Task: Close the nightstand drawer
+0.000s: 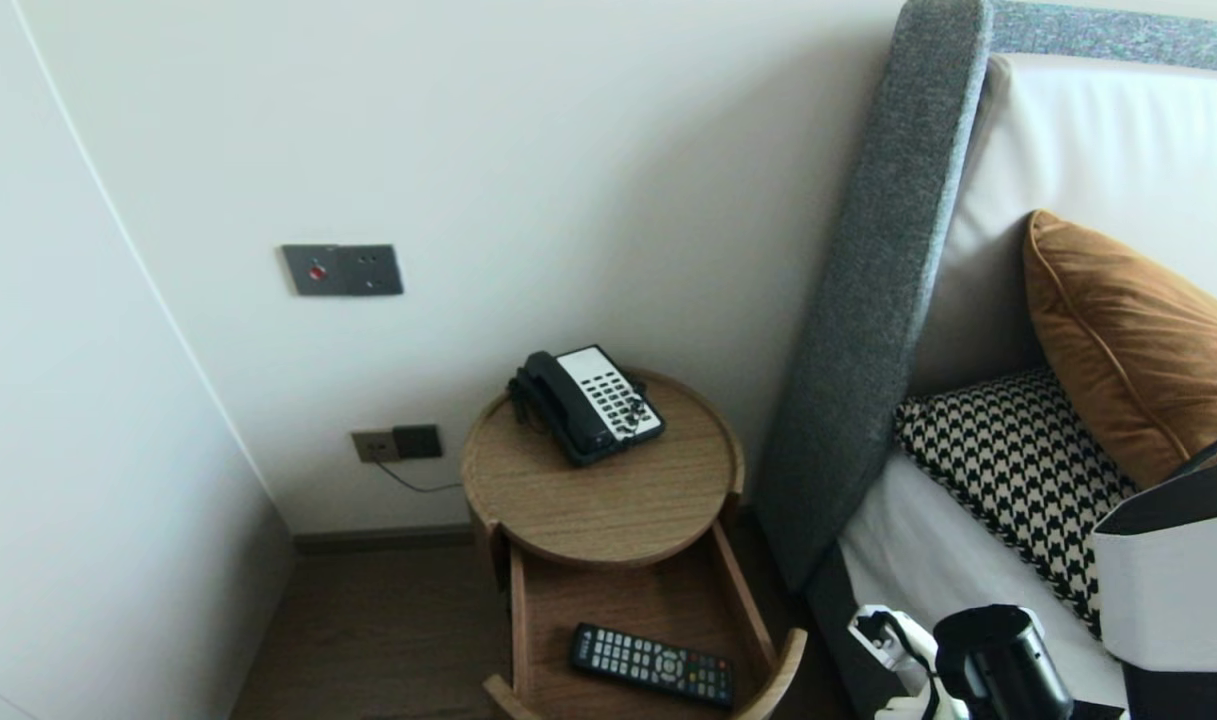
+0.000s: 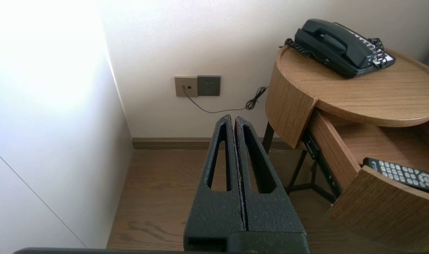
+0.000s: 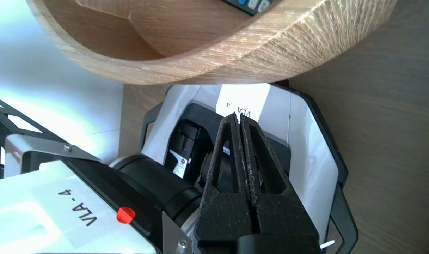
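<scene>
Remote control [image 1: 652, 664], black, slim and rectangular with rows of pale buttons, lies flat on the bottom of the open wooden drawer [image 1: 744, 600]. It sits close to the drawer's curved front panel and at a slant to the side walls. The drawer is pulled out from under the round light-wood bedside table [image 1: 608, 500]. A black corded telephone [image 1: 588, 403] with a white keypad stands at the rear of the tabletop, near the wall.

Right gripper [image 3: 239, 118]: from my remote station I read its two black fingers as pressed flat together along their whole length, with nothing between them. In the right wrist view it hangs over the robot's own white-and-black base [image 3: 306, 151]. The curved drawer front lies just beyond the fingertips, not touching them, and one end of the remote control shows over that rim. In the head view I see only the right arm [image 1: 968, 665], low beside the bed, to the right of the drawer.

Left gripper [image 2: 232, 118]: fingers likewise fully closed and empty. It is parked low, to the left of the table, above the brown wood-plank floor [image 2: 158, 197]. It is well apart from the drawer and points towards the wall sockets [image 2: 197, 85].

A grey upholstered headboard [image 1: 868, 300] stands to the right of the table, with a mustard velvet cushion [image 1: 1138, 350] and a black-and-white houndstooth cushion [image 1: 1018, 470] on the bed.
</scene>
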You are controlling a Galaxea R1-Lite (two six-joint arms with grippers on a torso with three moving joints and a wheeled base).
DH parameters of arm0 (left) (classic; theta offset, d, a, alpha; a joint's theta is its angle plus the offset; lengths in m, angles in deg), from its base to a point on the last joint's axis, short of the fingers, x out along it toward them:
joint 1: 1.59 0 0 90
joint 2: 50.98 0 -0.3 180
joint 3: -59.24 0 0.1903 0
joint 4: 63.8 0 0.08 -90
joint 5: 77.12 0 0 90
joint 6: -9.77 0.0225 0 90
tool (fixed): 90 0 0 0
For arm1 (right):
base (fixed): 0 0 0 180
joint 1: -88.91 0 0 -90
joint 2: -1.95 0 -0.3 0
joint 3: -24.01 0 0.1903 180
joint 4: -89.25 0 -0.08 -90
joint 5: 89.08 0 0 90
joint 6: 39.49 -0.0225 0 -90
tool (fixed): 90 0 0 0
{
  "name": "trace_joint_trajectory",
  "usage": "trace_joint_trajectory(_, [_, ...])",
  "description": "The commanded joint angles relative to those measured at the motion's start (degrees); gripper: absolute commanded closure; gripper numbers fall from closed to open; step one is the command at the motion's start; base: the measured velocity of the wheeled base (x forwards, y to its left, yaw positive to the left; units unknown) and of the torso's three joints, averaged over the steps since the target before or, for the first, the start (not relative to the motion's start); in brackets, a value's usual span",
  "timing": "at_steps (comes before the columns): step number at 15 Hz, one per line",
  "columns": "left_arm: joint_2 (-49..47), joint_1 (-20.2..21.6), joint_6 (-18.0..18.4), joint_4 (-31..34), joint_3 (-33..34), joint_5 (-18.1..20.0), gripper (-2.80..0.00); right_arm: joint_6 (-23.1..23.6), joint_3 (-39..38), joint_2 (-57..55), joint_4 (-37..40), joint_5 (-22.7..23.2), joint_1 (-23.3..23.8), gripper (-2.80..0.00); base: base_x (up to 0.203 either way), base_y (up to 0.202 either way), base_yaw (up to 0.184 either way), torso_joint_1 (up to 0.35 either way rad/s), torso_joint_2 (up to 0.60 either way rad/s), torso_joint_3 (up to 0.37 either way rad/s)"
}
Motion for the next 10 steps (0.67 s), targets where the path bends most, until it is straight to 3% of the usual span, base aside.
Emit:
trace_joint_trajectory(1, [0.09, -0.02, -0.02, -0.03, 0.00, -0.02, 0.00, -0.32, -0.02, -0.21, -0.33, 0.23, -0.15, 0.00, 0.000, 0.000, 0.000, 0.000, 0.00, 0.000])
trace_joint_trajectory(10, [0.09, -0.02, -0.02, -0.03, 0.00, -0.02, 0.00, -0.48, 0.15, -0.13, -0.23, 0.14, 0.11, 0.00, 0.000, 0.000, 0.000, 0.000, 0.00, 0.000])
